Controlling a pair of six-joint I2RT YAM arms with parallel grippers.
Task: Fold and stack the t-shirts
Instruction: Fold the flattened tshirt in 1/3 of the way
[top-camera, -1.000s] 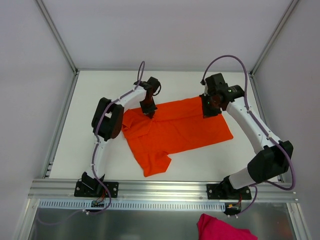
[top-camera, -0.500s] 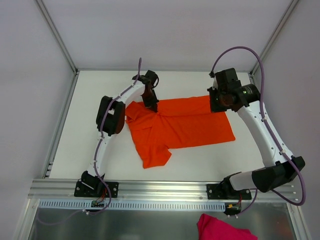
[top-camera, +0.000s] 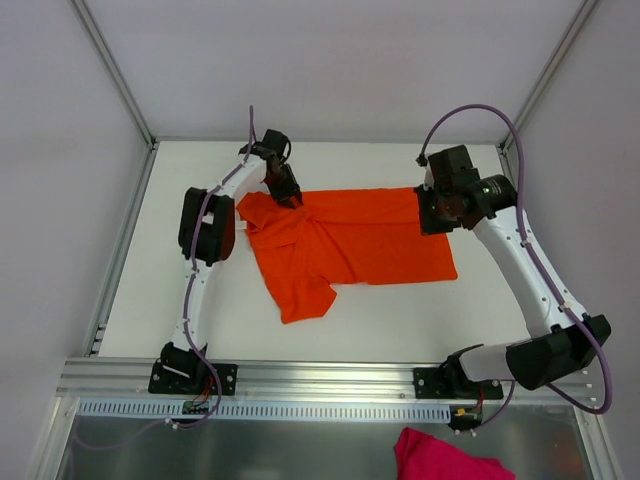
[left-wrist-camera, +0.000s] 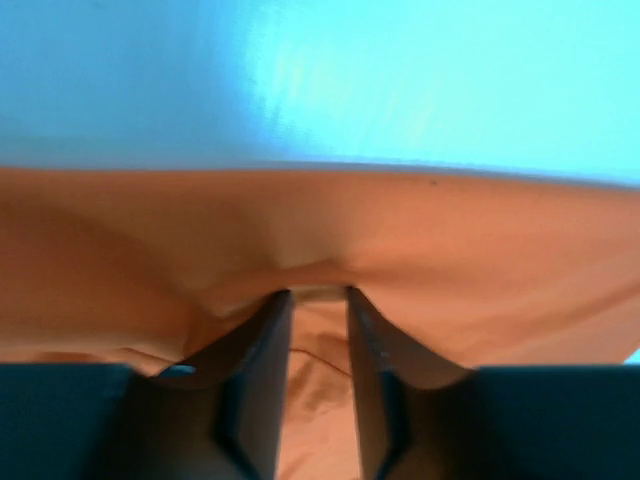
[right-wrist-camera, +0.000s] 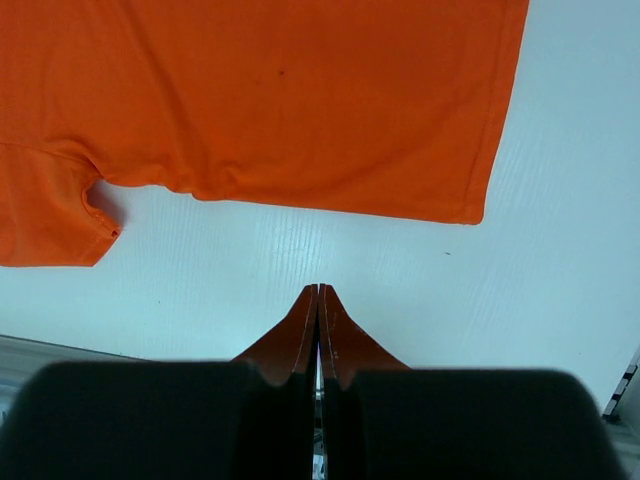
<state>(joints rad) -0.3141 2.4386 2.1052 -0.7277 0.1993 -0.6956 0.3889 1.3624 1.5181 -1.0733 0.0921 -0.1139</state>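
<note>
A white surface (top-camera: 380, 310) carries the orange t-shirt (top-camera: 370, 240). The left tool (left-wrist-camera: 317, 293) sits slightly parted on its fabric, and the right tool (right-wrist-camera: 318, 287) is clenched and empty.

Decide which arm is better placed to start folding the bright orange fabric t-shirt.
Probably left: the left gripper sits open against the bright orange fabric t-shirt on its upper left part. The right gripper is shut, with no cloth showing between its fingers.

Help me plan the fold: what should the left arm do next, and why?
Probably open the left gripper wider and lift clear: its jaws stand slightly apart at a bunched fold of the orange t-shirt, while the right gripper is shut, off the cloth.
</note>
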